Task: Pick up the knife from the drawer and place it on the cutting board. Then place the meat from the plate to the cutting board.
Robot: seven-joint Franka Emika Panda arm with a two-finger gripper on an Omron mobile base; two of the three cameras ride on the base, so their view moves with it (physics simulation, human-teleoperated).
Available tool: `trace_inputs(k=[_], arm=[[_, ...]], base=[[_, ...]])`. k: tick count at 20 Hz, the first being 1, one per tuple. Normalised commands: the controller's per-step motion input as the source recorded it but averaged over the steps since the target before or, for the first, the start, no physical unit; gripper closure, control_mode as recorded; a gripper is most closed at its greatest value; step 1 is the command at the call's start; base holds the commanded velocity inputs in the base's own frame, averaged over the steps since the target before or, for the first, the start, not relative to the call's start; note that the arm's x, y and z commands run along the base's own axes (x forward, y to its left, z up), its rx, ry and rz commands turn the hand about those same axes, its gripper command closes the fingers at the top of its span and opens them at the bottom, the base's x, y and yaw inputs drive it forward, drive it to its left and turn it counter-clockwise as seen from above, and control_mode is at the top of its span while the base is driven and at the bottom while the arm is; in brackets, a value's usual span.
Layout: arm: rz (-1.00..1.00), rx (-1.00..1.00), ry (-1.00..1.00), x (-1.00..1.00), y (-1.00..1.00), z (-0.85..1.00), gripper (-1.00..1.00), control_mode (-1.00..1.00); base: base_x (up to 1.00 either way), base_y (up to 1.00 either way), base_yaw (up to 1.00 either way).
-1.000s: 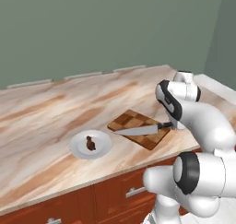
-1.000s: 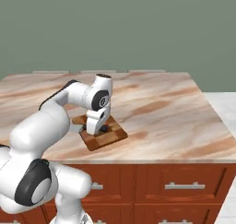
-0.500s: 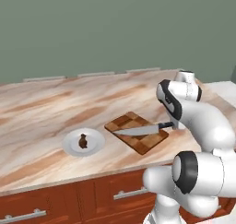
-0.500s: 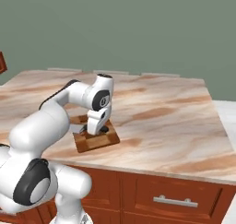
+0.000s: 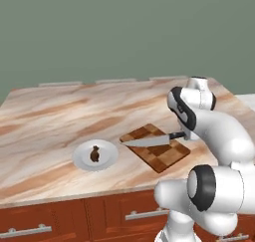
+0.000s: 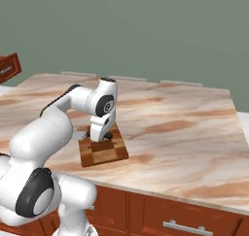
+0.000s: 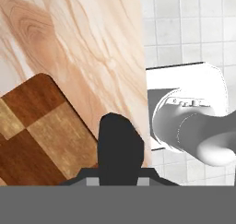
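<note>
While the arm reaches over the marble tabletop (image 5: 60,116), its end effector (image 5: 185,134) is clamped on the dark handle of the knife (image 5: 149,141), whose silver blade points toward the plate (image 5: 107,159) and stretches across the checkered cutting board (image 5: 164,156). Whether the blade rests on the wood or hangs just above it, I cannot tell. Just beside the board, nearer the tabletop's front edge, the white plate carries the small brown meat (image 5: 94,154) at its middle. Brown cabinet drawers (image 5: 55,221) sit below.
</note>
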Motion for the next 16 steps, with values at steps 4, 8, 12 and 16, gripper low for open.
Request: trace_inputs(k=[4, 8, 12, 16], arm=[[0.0, 0.0, 0.0, 0.0, 0.0, 0.0, 1.0, 1.0], [0.0, 0.0, 0.0, 0.0, 0.0, 0.0, 1.0, 1.0], [0.02, 0.0, 0.0, 0.56, -0.01, 0.0, 1.0, -1.0], [0.11, 0.0, 0.0, 1.0, -0.04, -0.11, 1.0, -1.0]], base=[[0.43, 0.0, 0.12], [0.45, -0.01, 0.1], [0.12, 0.0, 0.02], [0.0, 0.0, 0.0]])
